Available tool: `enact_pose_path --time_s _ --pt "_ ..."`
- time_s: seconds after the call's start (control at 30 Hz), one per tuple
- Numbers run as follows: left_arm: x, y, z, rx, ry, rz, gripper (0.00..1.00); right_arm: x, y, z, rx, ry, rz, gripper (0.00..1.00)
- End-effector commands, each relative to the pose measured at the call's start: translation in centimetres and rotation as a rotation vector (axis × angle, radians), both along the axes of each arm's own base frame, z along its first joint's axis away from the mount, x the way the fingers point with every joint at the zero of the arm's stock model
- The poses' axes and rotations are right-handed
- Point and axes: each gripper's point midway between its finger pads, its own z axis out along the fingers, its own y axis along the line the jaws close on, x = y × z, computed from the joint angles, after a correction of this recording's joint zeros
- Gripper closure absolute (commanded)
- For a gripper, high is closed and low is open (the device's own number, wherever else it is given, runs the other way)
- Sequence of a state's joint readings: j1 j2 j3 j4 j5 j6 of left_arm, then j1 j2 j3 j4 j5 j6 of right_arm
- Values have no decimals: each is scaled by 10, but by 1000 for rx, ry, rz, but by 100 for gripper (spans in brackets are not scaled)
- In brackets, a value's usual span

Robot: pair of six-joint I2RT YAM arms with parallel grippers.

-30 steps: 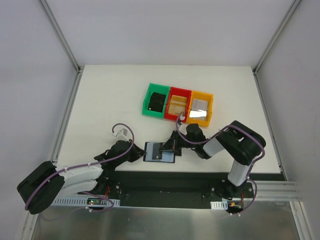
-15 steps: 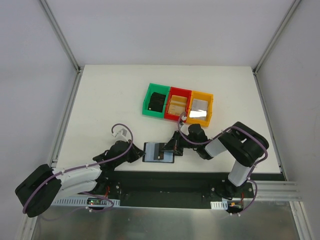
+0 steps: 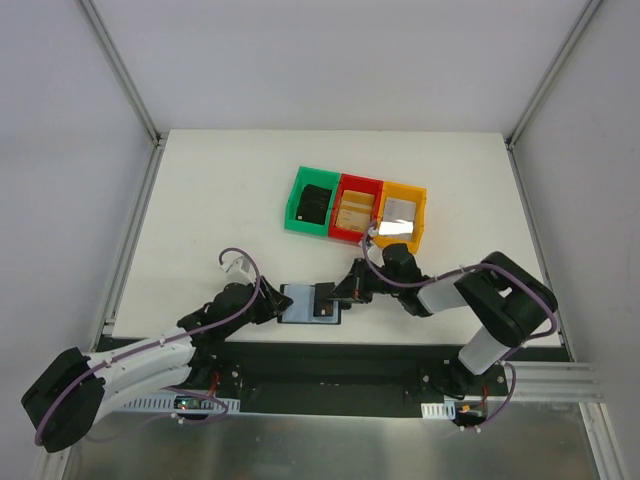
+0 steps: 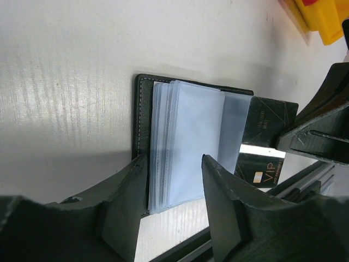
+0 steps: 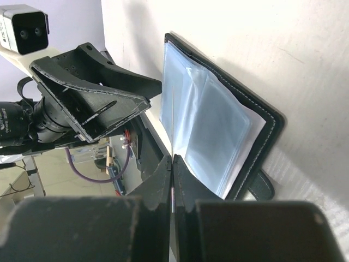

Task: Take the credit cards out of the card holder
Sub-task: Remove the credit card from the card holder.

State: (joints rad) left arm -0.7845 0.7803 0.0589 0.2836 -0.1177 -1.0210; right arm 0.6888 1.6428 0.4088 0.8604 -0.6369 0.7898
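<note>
1. Card holder (image 3: 305,302): lies open flat near table's (image 3: 200,200) 6 o'clock edge, clear sleeves (image 4: 185,142) up, 6 o'clock from green bin (image 3: 296,200).
2. Left gripper (image 4: 175,161): sits at its 9 o'clock, jaws partly apart around sleeve edge, not clamping anything.
3. Right gripper (image 5: 172,161): sits at 3 o'clock, pinched tight on black card's (image 4: 267,143) edge.

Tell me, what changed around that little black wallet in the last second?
The left pincer opened, apparently releasing the card holder; it now straddles the clear sleeves. The holder slid slightly left, and the right pincer moved slightly right, still shut on the black card. The three bins stayed put.
</note>
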Motion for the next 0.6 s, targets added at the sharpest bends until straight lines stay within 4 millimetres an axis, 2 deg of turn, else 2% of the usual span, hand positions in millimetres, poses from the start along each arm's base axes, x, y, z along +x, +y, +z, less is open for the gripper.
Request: enact_pose_path --time_s 0.0,0.13,0.17,0.23,0.47,0.57 --pt "-3 13 -14 81 -1 -1 54 0 -6 12 -5 -61 25 99" --pt "3 11 2 99 -37 -14 40 6 -13 30 -8 -114 24 99" --pt "6 10 10 98 -54 -15 17 8 -16 33 -31 -144 32 99" --pt "11 8 26 88 -100 -20 1 7 -25 38 -117 -190 59 99" --pt "24 -3 81 39 -250 -53 1 8 -52 80 -326 -367 153 99" --pt "25 -18 110 21 -378 -159 1 7 -58 97 -400 -461 215 100"
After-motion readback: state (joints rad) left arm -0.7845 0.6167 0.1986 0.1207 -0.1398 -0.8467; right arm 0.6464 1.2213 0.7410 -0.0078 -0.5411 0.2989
